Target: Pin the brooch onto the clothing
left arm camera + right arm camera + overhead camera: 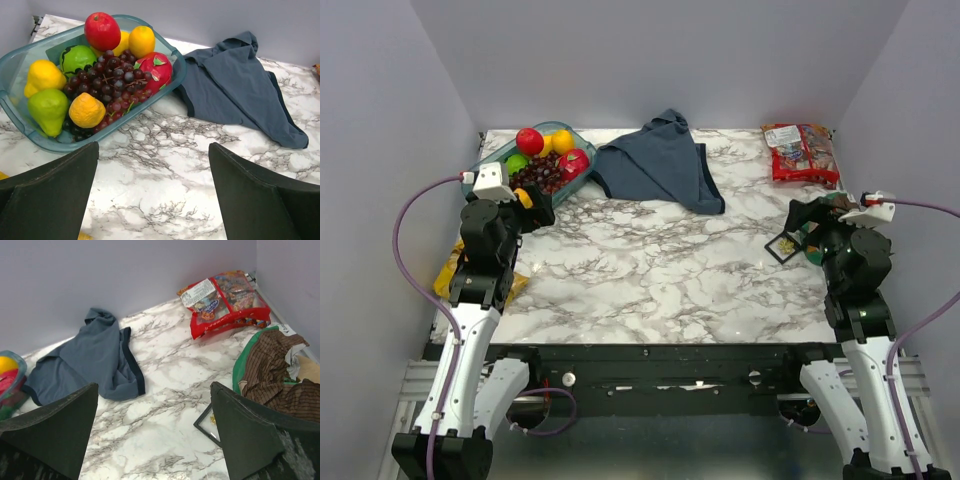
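The clothing (660, 165) is a slate-blue top with navy trim, crumpled at the back middle of the marble table; its print is hidden in the folds. It also shows in the left wrist view (235, 85) and the right wrist view (95, 362). The brooch (213, 418) is a tiny gold piece lying in a small black-framed box (204, 424), partly hidden behind my right finger. From above, the brooch (786, 245) lies just left of my right gripper (810, 218). My right gripper (154, 386) is open and empty. My left gripper (153, 147) is open over bare marble, near the basket.
A teal basket (485, 165) of toy fruit stands at the back left. A red snack bag (802, 152) lies at the back right. A brown striped cloth on something green (275, 370) sits at the right edge. A yellow packet (450, 275) lies by the left arm.
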Controlling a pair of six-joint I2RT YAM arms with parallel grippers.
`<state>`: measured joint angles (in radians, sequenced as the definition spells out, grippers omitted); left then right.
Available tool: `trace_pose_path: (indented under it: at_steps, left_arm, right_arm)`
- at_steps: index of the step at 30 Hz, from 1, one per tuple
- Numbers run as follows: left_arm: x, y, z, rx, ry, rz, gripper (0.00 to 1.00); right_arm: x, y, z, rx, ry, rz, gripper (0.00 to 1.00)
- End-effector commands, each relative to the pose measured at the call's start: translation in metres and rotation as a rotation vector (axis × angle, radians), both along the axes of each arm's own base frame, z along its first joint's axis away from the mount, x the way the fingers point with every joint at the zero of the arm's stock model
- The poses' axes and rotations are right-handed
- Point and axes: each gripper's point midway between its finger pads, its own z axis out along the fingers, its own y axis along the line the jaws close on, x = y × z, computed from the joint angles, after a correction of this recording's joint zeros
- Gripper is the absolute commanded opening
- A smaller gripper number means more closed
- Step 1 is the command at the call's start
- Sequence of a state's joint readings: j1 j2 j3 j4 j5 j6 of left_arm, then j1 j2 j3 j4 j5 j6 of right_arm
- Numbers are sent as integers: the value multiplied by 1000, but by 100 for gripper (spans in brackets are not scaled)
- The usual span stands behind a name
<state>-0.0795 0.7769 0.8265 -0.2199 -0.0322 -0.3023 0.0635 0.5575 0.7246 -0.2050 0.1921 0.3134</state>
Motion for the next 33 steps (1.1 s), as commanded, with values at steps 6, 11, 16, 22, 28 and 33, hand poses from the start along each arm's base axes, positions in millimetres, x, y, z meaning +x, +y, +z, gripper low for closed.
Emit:
trace_pose_path:
  at_steps: [6, 11, 16, 22, 28, 33]
  left_arm:
    - [-7, 0, 16, -38, -70, 6, 99]
    - [-4, 7, -3, -48, -16, 54, 99]
    - [-3, -8, -8, -17, 7, -50, 99]
    - [5, -14, -28, 4, 115, -89, 99]
    - [8, -32, -37, -32, 143, -178, 99]
    - [10, -33, -42, -33, 151, -182, 99]
  right_arm:
    - [-6, 29, -10, -40, 79, 184, 100]
    - [-9, 51, -16, -22, 91, 307, 100]
    - [1, 58, -31, 13, 151, 332, 100]
    - [25, 85, -64, -82, 309, 311, 100]
    - [58, 149, -101, -183, 462, 352, 100]
    - [97, 176, -130, -203, 560, 333, 100]
